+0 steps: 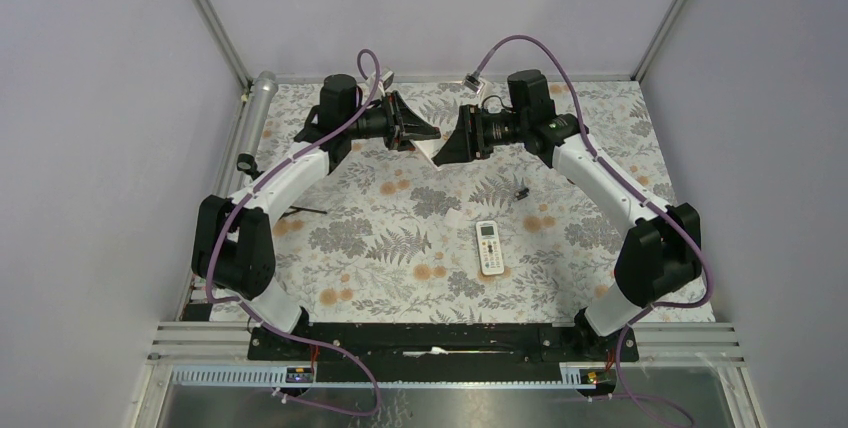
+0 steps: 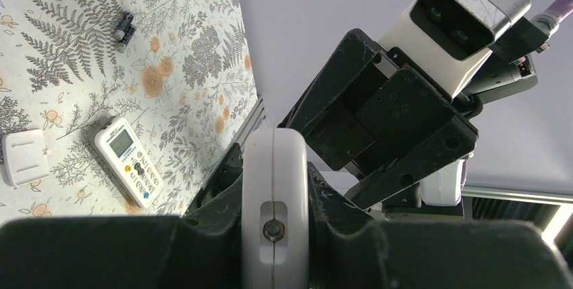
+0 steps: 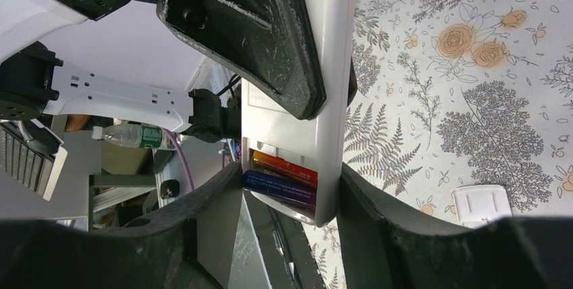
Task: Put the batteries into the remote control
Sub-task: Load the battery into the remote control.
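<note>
The remote control (image 1: 436, 149) hangs in the air over the back middle of the table, held between both grippers. My left gripper (image 1: 424, 135) is shut on its narrow white edge (image 2: 275, 188), seen end-on in the left wrist view. My right gripper (image 3: 290, 171) has both fingers against the sides of the remote's (image 3: 332, 66) open end. Inside the uncovered compartment lie the two batteries, a red one (image 3: 284, 166) and a blue one (image 3: 278, 190), side by side. One black finger of the left gripper (image 3: 257, 25) presses on the remote's back above the compartment.
A white remote with a pale green screen (image 1: 489, 247) lies on the flowered cloth, right of centre. A white battery cover (image 3: 481, 203) lies flat on the cloth. A tiny black piece (image 1: 522, 191) sits near the right arm. A grey tube (image 1: 258, 108) lies along the left back edge.
</note>
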You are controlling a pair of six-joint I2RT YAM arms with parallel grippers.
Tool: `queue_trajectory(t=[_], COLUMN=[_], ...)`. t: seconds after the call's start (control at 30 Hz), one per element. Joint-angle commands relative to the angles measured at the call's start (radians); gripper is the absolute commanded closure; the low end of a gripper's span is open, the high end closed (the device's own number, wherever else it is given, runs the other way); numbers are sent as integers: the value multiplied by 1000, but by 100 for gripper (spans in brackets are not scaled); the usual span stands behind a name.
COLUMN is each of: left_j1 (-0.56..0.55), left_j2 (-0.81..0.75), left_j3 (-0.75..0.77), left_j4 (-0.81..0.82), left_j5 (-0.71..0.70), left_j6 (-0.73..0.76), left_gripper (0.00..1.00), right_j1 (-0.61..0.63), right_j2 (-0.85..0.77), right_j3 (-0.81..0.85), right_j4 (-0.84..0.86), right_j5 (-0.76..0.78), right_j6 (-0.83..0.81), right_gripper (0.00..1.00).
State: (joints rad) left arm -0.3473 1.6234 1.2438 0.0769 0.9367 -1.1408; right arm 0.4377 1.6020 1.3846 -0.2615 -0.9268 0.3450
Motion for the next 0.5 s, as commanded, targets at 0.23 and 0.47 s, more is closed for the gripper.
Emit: queue_trajectory(t=[0.23, 0.47], left_j1=[1, 2], left_j2=[-18, -22], left_j3=[34, 18], left_j4=[14, 69], left_j5=[4, 31], left_j6=[3, -46], left_gripper=[100, 100], right_j1=[9, 9], right_j2=[-17, -23], right_j3=[38, 26], right_j4=[25, 83], right_j5=[-56, -78], right_j6=[-33, -1], right_gripper=[57, 57])
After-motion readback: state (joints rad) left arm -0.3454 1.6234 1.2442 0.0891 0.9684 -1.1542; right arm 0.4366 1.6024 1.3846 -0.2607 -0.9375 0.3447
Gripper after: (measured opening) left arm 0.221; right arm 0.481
